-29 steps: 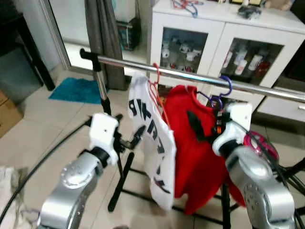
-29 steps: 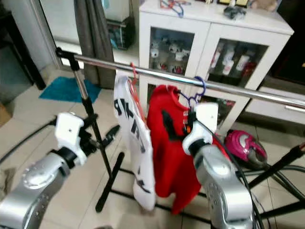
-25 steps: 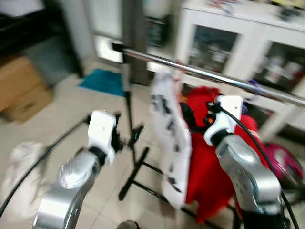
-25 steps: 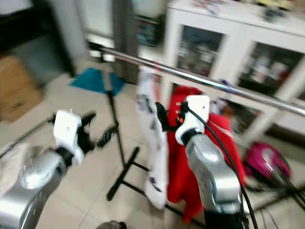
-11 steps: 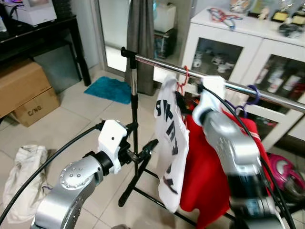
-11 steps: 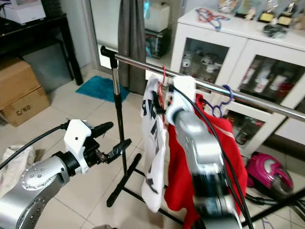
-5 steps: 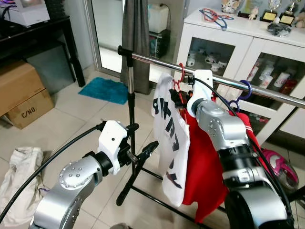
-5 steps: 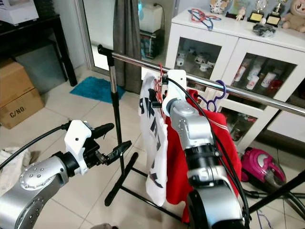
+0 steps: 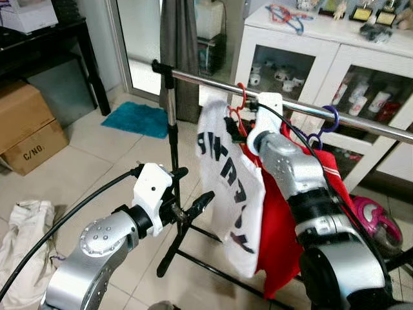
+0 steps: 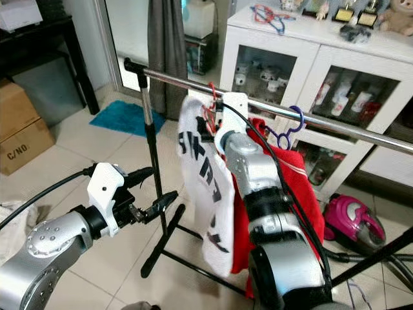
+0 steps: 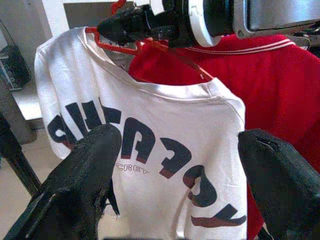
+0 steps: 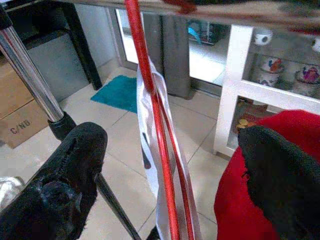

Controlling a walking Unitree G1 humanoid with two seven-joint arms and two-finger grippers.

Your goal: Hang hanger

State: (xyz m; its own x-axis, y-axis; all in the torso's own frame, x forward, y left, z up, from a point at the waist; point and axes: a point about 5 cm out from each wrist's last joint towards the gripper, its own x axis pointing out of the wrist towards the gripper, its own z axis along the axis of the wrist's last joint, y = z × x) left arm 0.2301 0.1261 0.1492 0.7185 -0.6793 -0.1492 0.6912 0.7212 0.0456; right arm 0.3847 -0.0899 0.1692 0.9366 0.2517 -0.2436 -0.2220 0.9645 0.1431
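The right gripper [image 12: 165, 165], fingers spread, straddles the red hanger [image 12: 152, 125] carrying the white shirt [image 9: 229, 181] on the rail [image 9: 213, 84]. The left gripper [image 9: 193, 203] hovers open, nearer.

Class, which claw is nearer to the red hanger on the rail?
Right. The right claw is up at the rail with the red hanger between its open fingers; the left claw hangs lower, beside the white shirt.
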